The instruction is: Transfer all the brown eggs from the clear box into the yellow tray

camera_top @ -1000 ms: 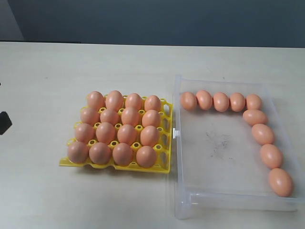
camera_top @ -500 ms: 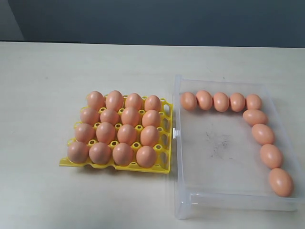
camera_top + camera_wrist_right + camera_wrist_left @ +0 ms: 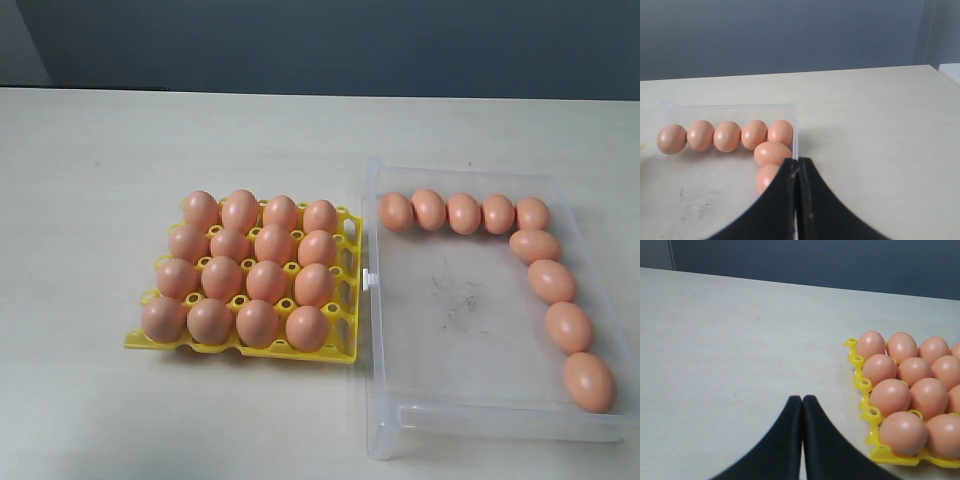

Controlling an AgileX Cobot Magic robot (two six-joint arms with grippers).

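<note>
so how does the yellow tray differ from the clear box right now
The yellow tray is opaque, a lattice of cups; the clear box is see-through with a flat, scuffed bottom. The tray is smaller than the box. The tray holds sixteen brown eggs packed in rows; the box holds nine, lined along two walls, its middle bare. Both sit side by side on the table.
</note>
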